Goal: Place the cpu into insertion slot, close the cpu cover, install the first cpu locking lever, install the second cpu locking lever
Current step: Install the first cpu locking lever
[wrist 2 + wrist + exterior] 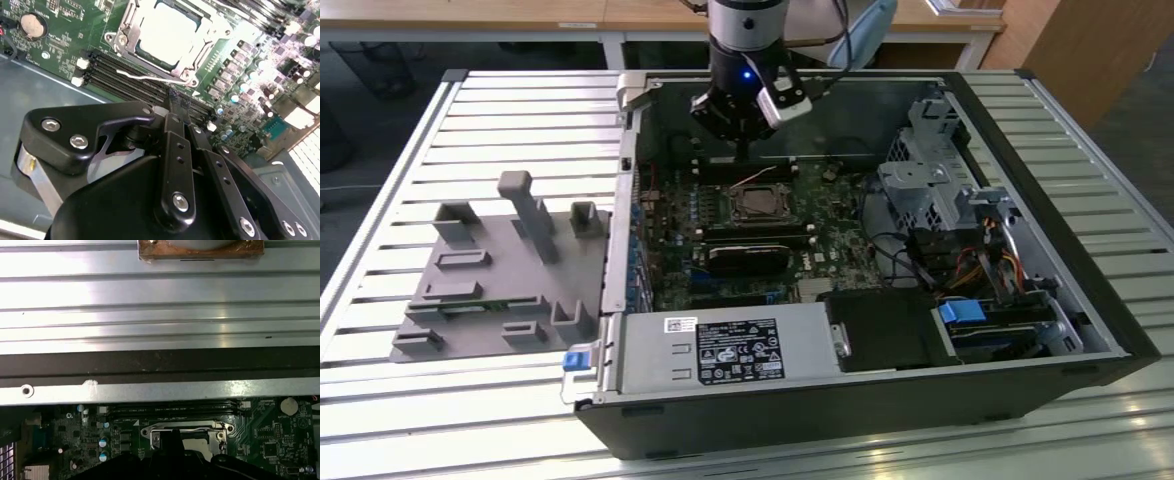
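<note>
An open computer case (pixel 1067 300) lies on a slatted metal table (pixel 400 400), with a grey plastic fixture (pixel 494 270) beside it at the exterior view's left. The arm reaches down into the far part of the case, and the gripper (pixel 744 152) hangs just behind the processor socket on the green motherboard (pixel 841 250). The cpu (pixel 167 30) sits flat in that socket, its dull silver top showing through the window of the cpu cover (pixel 126 27), which lies down over it. In the second wrist view the black fingers (pixel 175 135) are pressed together with nothing seen between them, and their tip is at the row of black memory slots (pixel 125 70), just beside the socket. A thin wire lever (pixel 150 77) runs along that same edge of the socket, right in front of the fingertip; whether the two touch cannot be told. In the first wrist view the gripper (pixel 172 437) overlaps the near edge of the socket, with the case wall (pixel 160 390) and the table slats beyond.
</note>
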`<state>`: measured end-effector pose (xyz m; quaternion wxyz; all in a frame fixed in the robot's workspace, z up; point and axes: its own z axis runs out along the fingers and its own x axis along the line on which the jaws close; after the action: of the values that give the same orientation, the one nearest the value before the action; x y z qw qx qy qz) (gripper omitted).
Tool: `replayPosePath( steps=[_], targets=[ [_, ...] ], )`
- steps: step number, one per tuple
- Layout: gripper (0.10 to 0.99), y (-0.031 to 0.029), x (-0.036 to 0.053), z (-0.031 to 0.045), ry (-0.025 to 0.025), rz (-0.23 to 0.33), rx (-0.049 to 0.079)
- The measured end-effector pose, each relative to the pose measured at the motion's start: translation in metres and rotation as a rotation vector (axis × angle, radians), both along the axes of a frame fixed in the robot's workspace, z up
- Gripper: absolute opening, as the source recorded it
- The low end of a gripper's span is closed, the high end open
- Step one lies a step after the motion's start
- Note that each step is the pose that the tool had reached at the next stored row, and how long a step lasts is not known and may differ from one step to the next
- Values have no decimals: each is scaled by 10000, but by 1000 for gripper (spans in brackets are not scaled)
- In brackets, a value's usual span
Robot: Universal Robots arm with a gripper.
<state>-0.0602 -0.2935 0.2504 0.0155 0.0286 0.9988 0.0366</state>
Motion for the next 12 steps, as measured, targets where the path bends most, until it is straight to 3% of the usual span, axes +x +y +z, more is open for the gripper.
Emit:
replayPosePath(
  steps=[12],
  targets=[
    [106, 24, 138, -102, 0, 29, -15]
  ],
)
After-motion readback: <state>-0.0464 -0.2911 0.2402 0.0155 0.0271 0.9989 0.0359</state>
